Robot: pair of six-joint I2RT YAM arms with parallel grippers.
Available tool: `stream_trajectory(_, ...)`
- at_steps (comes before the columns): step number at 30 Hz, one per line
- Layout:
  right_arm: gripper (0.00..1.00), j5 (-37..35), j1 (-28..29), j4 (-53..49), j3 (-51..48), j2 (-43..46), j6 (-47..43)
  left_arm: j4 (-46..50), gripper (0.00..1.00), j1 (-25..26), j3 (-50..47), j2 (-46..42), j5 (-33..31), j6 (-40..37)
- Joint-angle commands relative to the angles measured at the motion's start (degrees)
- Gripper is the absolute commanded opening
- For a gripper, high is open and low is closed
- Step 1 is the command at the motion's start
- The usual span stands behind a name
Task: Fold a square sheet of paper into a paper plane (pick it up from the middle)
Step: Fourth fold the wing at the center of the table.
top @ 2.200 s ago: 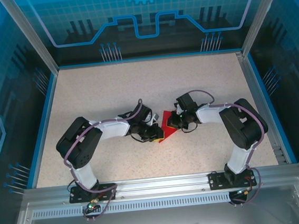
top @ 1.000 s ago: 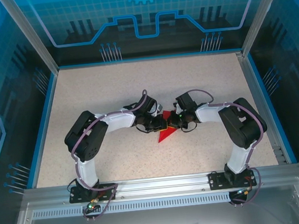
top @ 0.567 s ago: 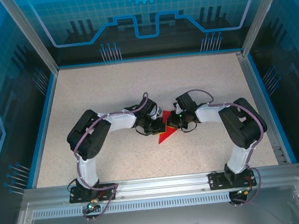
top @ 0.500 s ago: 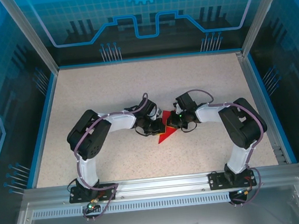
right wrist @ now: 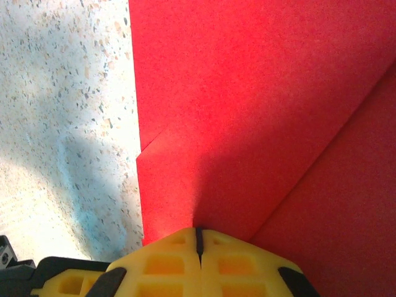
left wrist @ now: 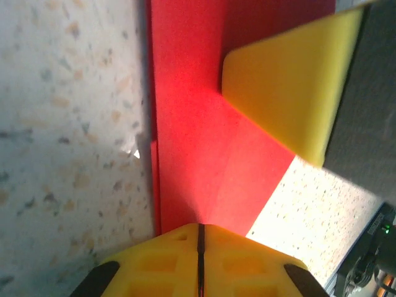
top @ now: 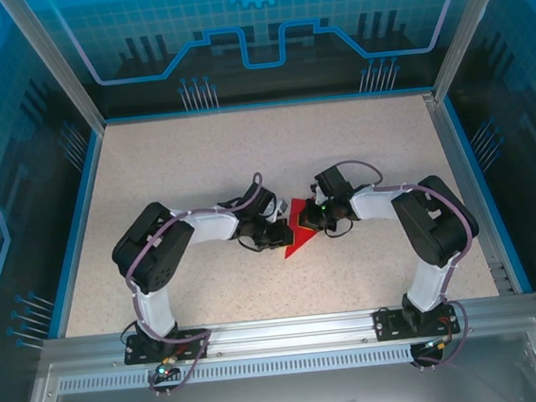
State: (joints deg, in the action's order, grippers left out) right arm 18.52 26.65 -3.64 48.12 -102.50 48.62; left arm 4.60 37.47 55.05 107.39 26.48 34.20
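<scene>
My thin bright red paper sheet point(top: 297, 234) is sitting at the middle of the speckled tabletop point(top: 198, 160). It is folded into a wedge whose long axis is running far to near, with the tip pointing at the near edge, slightly left. Creased flaps are overlapping. My left tool point(top: 275, 231) and right tool point(top: 313, 219) are both pressing down on it, pads pressed together. My forearms are reaching inward low, facing each other.

The folded red paper sheet point(top: 296, 232) lies on the speckled, stone-patterned surface point(top: 198, 160), just below the centre of the top view. The left gripper point(top: 276, 232) meets the sheet from the left. The right gripper point(top: 311, 218) meets it from the right, slightly higher in the frame. In the left wrist view, the right gripper's finger point(left wrist: 291, 86) lies over the sheet's upper right part.
</scene>
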Motion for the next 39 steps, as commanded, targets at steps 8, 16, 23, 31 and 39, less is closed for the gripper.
stream_trajectory(8,0.03,-9.38,0.82,-12.80,-4.23,-7.28,-0.18,8.28,0.10,2.26,-4.46,-1.77,3.02,-2.20)
stream_trajectory(16,0.03,-9.54,0.85,-12.85,-4.50,-7.37,-0.11,11.42,0.07,2.59,-6.09,-2.46,1.13,-2.81)
stream_trajectory(23,0.03,-9.17,0.81,-12.73,-4.19,-6.54,-0.31,13.68,0.04,3.47,-7.62,-4.49,0.67,-3.52)
stream_trajectory(31,0.03,-5.83,1.24,-7.82,-3.70,-0.39,-2.30,14.12,0.00,3.77,-7.05,-4.34,-1.36,-3.61)
stream_trajectory(39,0.05,-0.61,3.60,-5.66,-1.97,10.92,-10.03,13.52,0.00,3.82,-6.79,-4.12,-2.14,-2.95)
